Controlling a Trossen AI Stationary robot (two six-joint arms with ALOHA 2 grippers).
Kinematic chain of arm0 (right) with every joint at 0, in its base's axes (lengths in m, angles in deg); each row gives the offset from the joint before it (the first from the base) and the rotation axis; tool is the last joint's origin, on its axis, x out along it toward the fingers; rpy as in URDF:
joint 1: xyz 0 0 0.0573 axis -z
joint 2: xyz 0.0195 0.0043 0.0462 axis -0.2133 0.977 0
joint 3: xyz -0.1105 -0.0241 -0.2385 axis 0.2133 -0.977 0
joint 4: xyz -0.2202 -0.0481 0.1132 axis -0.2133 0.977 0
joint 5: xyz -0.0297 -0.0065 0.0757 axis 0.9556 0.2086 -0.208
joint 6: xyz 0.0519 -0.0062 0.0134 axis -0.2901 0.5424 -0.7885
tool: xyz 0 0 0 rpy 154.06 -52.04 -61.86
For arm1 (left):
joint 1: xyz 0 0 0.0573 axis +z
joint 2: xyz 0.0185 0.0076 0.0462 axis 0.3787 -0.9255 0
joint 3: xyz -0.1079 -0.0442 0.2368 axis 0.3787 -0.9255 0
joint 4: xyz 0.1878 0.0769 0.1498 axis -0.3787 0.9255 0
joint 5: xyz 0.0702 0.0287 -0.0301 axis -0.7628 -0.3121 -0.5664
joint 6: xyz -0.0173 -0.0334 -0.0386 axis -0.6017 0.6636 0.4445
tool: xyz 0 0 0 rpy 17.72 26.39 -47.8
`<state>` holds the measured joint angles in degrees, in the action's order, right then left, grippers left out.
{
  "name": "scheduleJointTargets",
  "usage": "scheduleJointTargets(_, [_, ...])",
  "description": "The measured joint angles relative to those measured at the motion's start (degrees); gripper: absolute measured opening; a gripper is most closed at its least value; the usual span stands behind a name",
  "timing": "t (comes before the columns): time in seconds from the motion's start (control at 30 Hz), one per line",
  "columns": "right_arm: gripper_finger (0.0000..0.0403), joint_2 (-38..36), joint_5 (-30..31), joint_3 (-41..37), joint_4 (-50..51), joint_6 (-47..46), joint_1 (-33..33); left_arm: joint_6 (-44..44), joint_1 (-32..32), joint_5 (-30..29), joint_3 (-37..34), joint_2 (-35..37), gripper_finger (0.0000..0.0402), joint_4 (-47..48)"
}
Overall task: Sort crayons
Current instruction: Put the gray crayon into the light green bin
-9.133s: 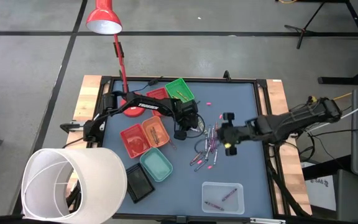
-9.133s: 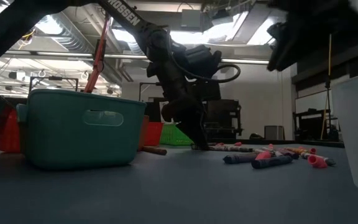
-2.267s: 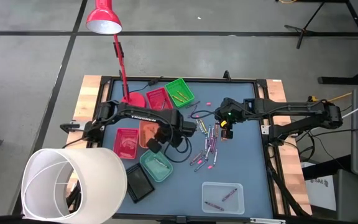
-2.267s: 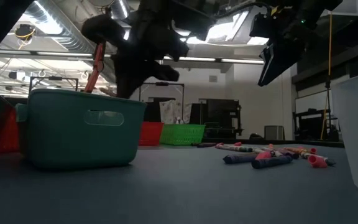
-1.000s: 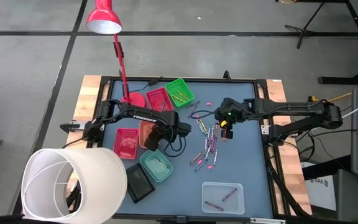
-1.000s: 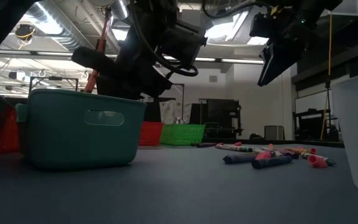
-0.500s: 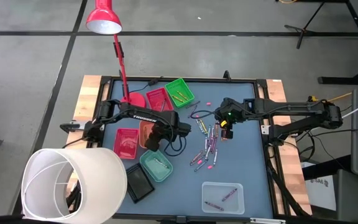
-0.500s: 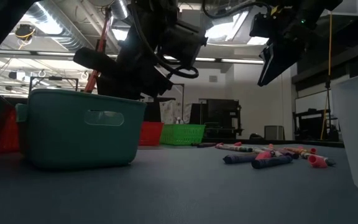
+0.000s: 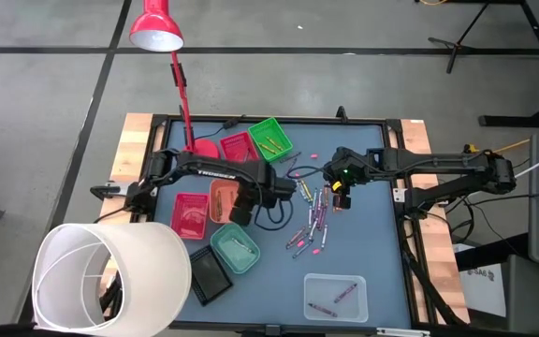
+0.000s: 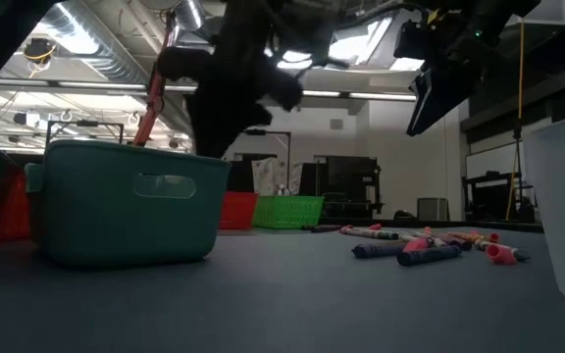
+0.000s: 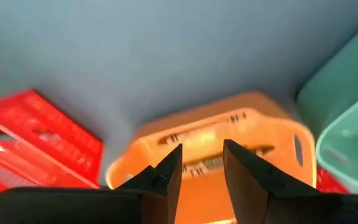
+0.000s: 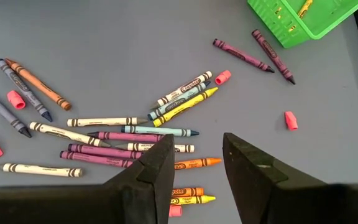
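Left gripper (image 11: 201, 165): jaws apart, empty, above orange tray (image 11: 210, 146) (could clip its rim).
Right gripper (image 12: 194, 155): jaws apart over crayons (image 12: 135, 134); may scatter them.

Overhead evenly bright; low view backlit by ceiling lights (image 10: 361, 44), arms silhouetted, perhaps motion-blurred.

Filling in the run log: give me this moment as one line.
task: sort crayons | left gripper: open, empty, above orange tray | right gripper: open, empty, above loose crayons | green tray: holds crayons
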<state>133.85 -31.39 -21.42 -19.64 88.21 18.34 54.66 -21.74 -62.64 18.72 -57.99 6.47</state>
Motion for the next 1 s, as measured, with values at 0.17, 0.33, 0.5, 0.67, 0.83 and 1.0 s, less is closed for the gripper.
scheduleJointTargets(0.17, [0.0134,0.0,0.01,0.0,0.08,0.01,0.01,-0.01,0.11,0.0,1.93,0.0,0.0099,-7.35])
scheduleJointTargets(0.33, [0.0134,0.0,0.01,0.0,0.19,0.0,0.02,-0.02,0.11,1.49,1.66,0.0,0.0099,-20.48])
scheduleJointTargets(0.5, [0.0134,0.0,0.02,0.02,1.8,0.57,0.02,-0.66,0.24,4.95,1.38,0.0,0.0099,-32.64])
scheduleJointTargets(0.67, [0.0134,0.0,0.02,0.02,4.91,0.59,0.02,-4.99,0.5,4.98,1.38,0.0,0.0099,-38.64])
scheduleJointTargets(0.83, [0.0134,0.0,0.02,0.02,5.25,1.67,0.02,-8.06,1.55,5.25,1.38,-0.46,0.0099,-43.49])
scheduleJointTargets(1.0, [0.0134,0.0,0.02,0.02,5.75,2.34,0.04,-9.28,3.69,7.39,1.38,-2.41,0.0099,-47.92])
